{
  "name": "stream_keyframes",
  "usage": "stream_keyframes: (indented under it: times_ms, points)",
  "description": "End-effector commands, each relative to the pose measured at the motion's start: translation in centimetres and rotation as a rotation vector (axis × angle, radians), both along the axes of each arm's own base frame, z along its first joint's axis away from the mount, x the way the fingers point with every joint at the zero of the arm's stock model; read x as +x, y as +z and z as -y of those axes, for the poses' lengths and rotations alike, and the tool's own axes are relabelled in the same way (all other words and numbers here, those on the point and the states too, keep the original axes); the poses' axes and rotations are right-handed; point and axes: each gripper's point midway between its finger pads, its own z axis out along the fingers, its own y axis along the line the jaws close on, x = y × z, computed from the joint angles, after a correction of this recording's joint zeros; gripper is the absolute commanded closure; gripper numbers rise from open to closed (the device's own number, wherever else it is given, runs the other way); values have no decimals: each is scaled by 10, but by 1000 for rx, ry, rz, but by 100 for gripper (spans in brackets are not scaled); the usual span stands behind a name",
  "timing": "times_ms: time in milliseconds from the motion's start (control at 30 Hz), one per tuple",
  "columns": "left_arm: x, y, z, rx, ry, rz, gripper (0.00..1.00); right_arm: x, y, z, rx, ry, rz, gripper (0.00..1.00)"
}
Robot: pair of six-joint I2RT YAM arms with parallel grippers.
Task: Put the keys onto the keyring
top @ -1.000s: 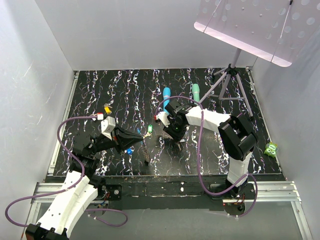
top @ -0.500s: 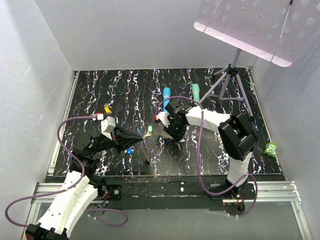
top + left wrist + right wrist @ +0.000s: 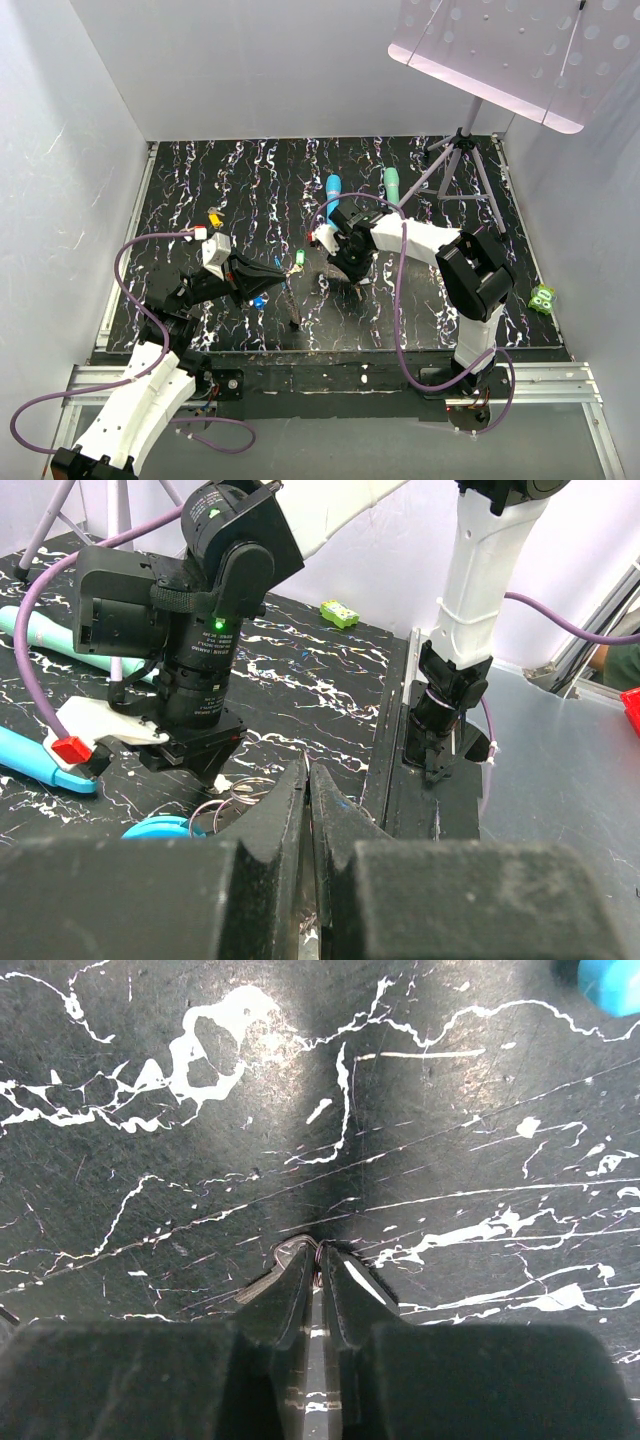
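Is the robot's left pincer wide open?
No, the left pincer is shut: its jaws stand almost together, with only a thin slit between them.

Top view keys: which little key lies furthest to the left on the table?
The yellow key, alone towards the left side of the table. The green key and blue key both lie further right, near the left gripper.

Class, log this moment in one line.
left jaws: shut | right jaws: closed on thin wire ring | yellow key: untouched on table
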Motion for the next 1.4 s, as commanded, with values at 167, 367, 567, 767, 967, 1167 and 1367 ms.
stream_keyframes:
  times_ms: [167,367,567,767,967,1167,1367]
  points:
    - [2,12,-3,-12,24,44,100,3,17,-7,27,12,20,99]
    - [2,10,-3,-10,22,41,100,2,23,-8,41,17,25,99]
    - [1,12,-3,-14,19,48,100,-1,49,-15,125,25,15,99]
    - [-2,14,-2,-25,10,64,100,-6,93,-18,297,35,12,99]
    - [-3,22,-1,-39,-7,102,100,-20,145,-20,492,132,59,99]
    - [-4,43,2,-41,-41,152,100,-33,197,-21,660,225,61,99]
    - [-2,49,5,-49,-64,154,100,-46,229,-24,774,260,-9,99]
